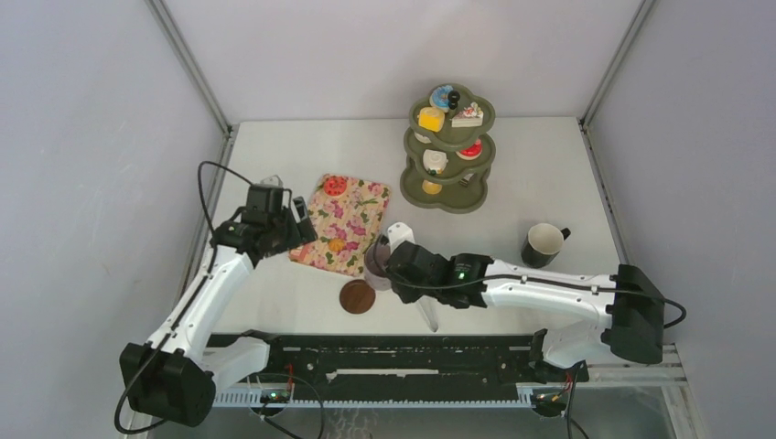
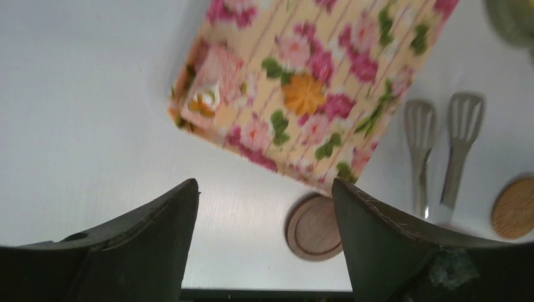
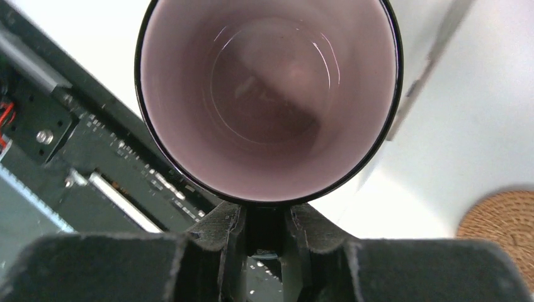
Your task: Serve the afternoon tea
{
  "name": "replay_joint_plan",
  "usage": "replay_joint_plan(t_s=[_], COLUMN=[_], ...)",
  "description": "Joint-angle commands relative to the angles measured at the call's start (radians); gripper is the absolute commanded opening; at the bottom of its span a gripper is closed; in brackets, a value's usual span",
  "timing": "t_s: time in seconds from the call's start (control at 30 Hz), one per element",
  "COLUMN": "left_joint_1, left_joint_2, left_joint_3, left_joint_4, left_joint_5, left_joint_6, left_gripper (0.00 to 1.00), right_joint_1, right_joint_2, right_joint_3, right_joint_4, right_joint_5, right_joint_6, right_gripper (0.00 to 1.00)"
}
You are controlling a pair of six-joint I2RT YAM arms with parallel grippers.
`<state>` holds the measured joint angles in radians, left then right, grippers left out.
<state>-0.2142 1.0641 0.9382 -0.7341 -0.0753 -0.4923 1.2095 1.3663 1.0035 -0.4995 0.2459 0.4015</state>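
Note:
My right gripper is shut on the handle of the mauve mug and holds it upright just above the table, beside a round wooden coaster. The right wrist view looks down into the empty mug, with the fingers clamped on its handle. My left gripper is open and empty over the left edge of the floral tray. A pink cake slice and an orange pastry lie on the tray. A donut sits at its far end. The black mug stands to the right.
A green three-tier stand at the back holds a yellow cube, a blue donut, a cake slice and other pastries. Pale tongs lie under the right arm. A woven coaster lies near them.

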Motion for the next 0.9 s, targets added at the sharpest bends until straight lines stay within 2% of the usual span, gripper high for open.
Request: replay_joint_plan(t_s=[0.0, 0.1, 0.23, 0.4, 0.57, 0.87], left_joint_1=[-0.089, -0.195, -0.299, -0.346, -0.362, -0.457], left_joint_2=[-0.011, 0.017, 0.023, 0.066, 0.134, 0.253], left_joint_3=[-0.119, -0.181, -0.274, -0.351, -0.393, -0.337], left_joint_4=[-0.019, 0.018, 0.150, 0.267, 0.371, 0.489], left_joint_5=[-0.010, -0.009, 0.044, 0.097, 0.155, 0.265], left_joint_6=[-0.106, -0.209, -0.304, -0.350, -0.365, -0.377], left_gripper=[0.81, 0.79, 0.76, 0.75, 0.76, 0.75], right_joint_1=[-0.085, -0.165, -0.289, -0.401, -0.441, -0.446], right_joint_2=[-0.114, -0.199, -0.322, -0.429, -0.469, -0.488], right_joint_3=[0.033, 0.002, -0.066, -0.120, -0.142, -0.152], right_joint_4=[0.037, 0.001, -0.019, -0.052, -0.079, -0.091], right_joint_5=[0.125, 0.158, 0.139, 0.099, 0.088, 0.098], right_joint_6=[0.035, 0.051, 0.068, 0.070, 0.081, 0.092], right_gripper=[0.00, 0.00, 0.00, 0.00, 0.00, 0.00])
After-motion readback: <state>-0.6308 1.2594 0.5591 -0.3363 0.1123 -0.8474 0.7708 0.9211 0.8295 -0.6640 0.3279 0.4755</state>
